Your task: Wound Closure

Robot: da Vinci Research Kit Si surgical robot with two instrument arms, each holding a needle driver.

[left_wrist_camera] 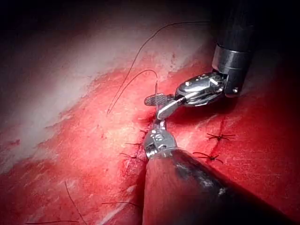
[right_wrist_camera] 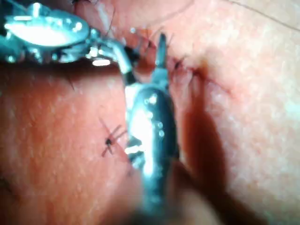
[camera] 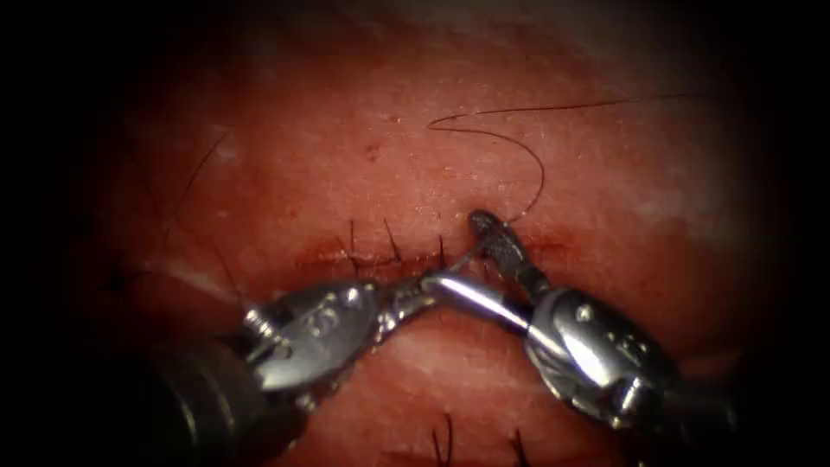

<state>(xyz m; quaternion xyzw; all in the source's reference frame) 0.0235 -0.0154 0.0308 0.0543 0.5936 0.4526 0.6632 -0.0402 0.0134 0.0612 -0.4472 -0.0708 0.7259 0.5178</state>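
Observation:
The cut [camera: 346, 257] runs across the tissue [camera: 328, 156], with red fluid along it. My left tool [camera: 428, 284] comes in from the lower left; its jaws look shut on a short taut piece of thread [camera: 465, 257] at the cut. My right tool [camera: 454, 251] stands open, one dark jaw pointing up over the cut, the bright jaw lying toward the left tool's tip, with the taut thread between them. A long thread [camera: 484, 134] loops above the cut and trails off to the right. The left wrist view shows the right tool [left_wrist_camera: 153, 108] open just above the left tool [left_wrist_camera: 159, 126].
Several stitches with short cut ends [camera: 393, 251] stand along the cut to the left of the tools. More knotted stitches [camera: 445, 441] sit on a second line below. Loose dark thread [camera: 194, 177] lies at the far left.

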